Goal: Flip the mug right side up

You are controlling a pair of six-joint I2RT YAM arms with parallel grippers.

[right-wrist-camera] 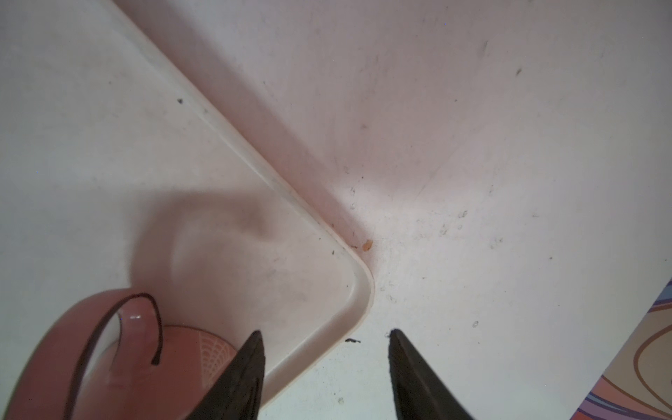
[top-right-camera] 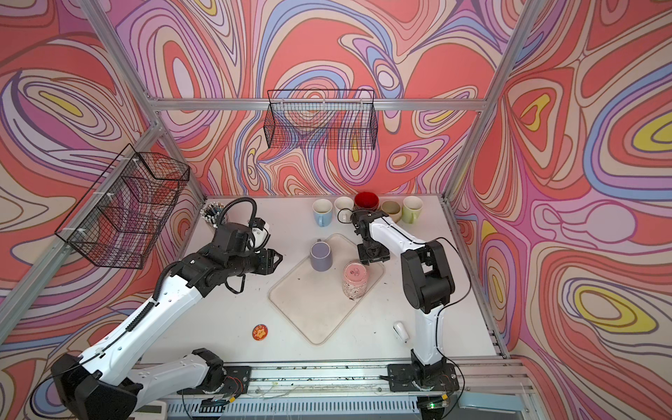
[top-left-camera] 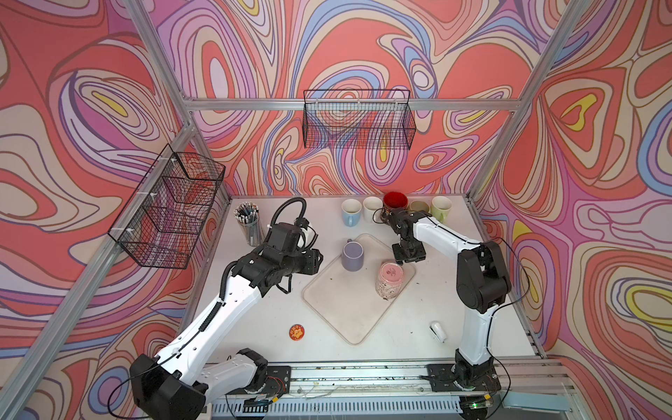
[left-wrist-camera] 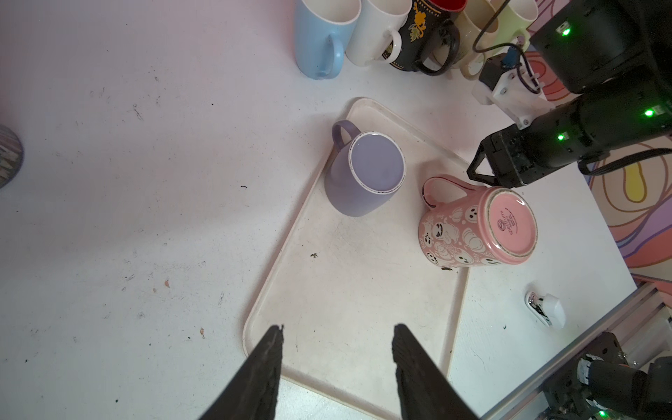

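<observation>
A glossy pink ceramic mug (top-left-camera: 390, 280) patterned with white ghosts and pumpkins stands upside down on a cream plastic tray with rounded corners (top-left-camera: 349, 320). Its mouth is flat on the tray near the right-hand corner, its long axis is vertical, and its stamped, ringed base faces up. Its dark-edged loop handle sits on the side nearest the right gripper (right-wrist-camera: 323, 332), whose black tapered fingers are spread over the tray's corner with nothing between them, one finger just beside the handle. A plain matte lavender mug (top-left-camera: 352, 256) is also inverted on the tray nearby, apart from the pink one. The left gripper (left-wrist-camera: 338, 327) hovers over the tray's opposite edge, its fingers likewise apart and empty. The tray lies on a scuffed white tabletop (top-left-camera: 254, 320), with a row of upright mugs (top-left-camera: 396, 209) along the back.
</observation>
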